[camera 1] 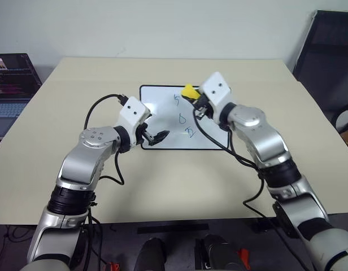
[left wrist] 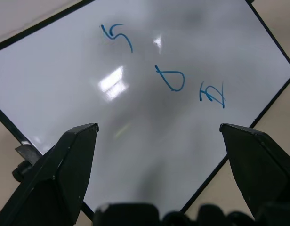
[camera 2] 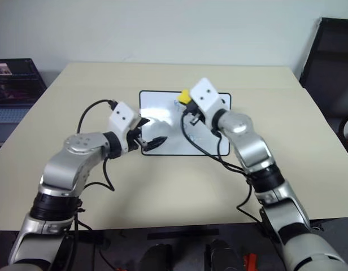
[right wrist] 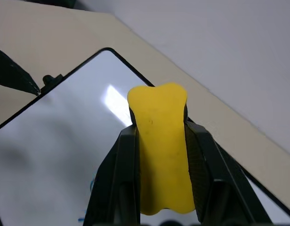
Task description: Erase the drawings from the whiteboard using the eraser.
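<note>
The whiteboard lies flat in the middle of the table. Three blue drawings sit in a column down its middle: the top one, the middle one and the bottom one. My right gripper hovers above the board's far right part, shut on the yellow eraser. The eraser sticks out beyond the fingertips, just above the top scribble. My left gripper is open with nothing between its fingers. It hangs over the board's near left corner, pointing across the board.
The beige table has free room all around the board. An open laptop stands off the table's left side. A black chair stands behind the far right corner.
</note>
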Available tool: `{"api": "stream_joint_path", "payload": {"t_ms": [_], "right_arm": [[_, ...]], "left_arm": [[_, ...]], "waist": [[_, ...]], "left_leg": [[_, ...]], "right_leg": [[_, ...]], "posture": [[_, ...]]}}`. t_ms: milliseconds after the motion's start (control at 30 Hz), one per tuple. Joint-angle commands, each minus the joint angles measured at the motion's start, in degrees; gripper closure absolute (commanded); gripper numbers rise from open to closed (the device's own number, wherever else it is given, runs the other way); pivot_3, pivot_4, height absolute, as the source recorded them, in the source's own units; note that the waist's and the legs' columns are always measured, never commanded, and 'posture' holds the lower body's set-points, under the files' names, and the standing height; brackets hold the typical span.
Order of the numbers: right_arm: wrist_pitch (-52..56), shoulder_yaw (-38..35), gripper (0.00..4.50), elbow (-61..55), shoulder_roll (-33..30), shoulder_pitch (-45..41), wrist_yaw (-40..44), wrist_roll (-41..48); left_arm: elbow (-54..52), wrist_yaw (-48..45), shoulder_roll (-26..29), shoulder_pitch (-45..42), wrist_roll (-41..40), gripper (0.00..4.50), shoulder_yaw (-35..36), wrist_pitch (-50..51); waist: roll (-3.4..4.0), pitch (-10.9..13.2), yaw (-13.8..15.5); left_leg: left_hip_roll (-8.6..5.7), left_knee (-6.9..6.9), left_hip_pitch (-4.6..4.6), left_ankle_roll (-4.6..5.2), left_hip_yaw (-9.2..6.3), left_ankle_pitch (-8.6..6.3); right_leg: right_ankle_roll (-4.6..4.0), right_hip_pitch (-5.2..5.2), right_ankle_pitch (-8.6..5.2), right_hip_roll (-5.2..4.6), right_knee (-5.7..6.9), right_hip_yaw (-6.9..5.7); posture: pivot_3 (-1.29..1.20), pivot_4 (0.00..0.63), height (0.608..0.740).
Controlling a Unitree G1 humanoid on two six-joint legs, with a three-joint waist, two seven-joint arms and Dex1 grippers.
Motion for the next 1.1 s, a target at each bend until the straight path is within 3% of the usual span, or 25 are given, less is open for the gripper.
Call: {"api": "stream_joint_path", "payload": {"t_ms": [33,300,467,667,833,1100], "right_arm": [[-8.08,0.35,3.53,9.18,1.88,-5.30,0.53,-3.06],[-19.92,0.28,3.53,30.77,6.20,-13.07,-1.26,-8.14],[-22.84,1.30,3.53,38.29,6.30,-14.27,0.24,-11.18],[-22.67,0.97,3.53,38.32,5.77,-12.94,4.52,-12.17],[-24.25,-1.38,3.53,40.73,5.70,-15.27,-1.33,-13.03],[-21.54,0.86,3.53,37.48,4.58,-10.58,8.01,-13.32]], "left_arm": [[-2.68,0.93,1.11,-1.45,0.64,0.00,1.57,0.74],[-5.14,2.85,1.89,-0.89,0.64,0.00,2.78,2.73],[-6.43,3.05,2.44,0.58,0.44,0.00,3.69,3.13],[-6.85,3.23,2.36,1.27,0.39,0.00,3.92,2.98],[-6.46,3.01,2.41,1.46,0.36,0.00,3.81,2.23],[-6.16,2.72,2.17,1.44,0.32,0.00,3.48,1.52]], "waist": [[0.00,0.00,-0.02],[0.00,0.02,-0.03],[0.01,0.03,-0.05],[0.00,0.02,-0.06],[0.01,0.02,-0.03],[0.00,0.02,0.01]], "left_leg": [[0.00,0.00,-0.01,0.00,-0.01,0.00],[-0.02,-0.02,-0.03,-0.02,-0.07,-0.01],[-0.02,-0.04,-0.02,-0.03,-0.12,-0.02],[-0.02,-0.01,0.02,-0.04,-0.19,-0.02],[-0.02,-0.01,0.02,-0.04,-0.22,-0.02],[-0.04,0.00,0.05,-0.04,-0.25,-0.02]], "right_leg": [[-0.01,0.00,0.00,0.00,0.00,-0.01],[-0.03,-0.04,0.01,-0.08,0.01,0.00],[-0.03,-0.05,0.02,-0.09,0.01,0.01],[-0.04,-0.03,0.02,-0.09,0.09,-0.01],[-0.05,-0.02,0.03,-0.09,0.09,-0.02],[-0.05,0.04,0.03,-0.09,0.08,-0.05]], "posture": [[0.00,0.150,0.740],[0.00,0.150,0.740],[0.00,0.150,0.740],[0.00,0.150,0.740],[0.00,0.150,0.740],[0.00,0.150,0.740]]}}
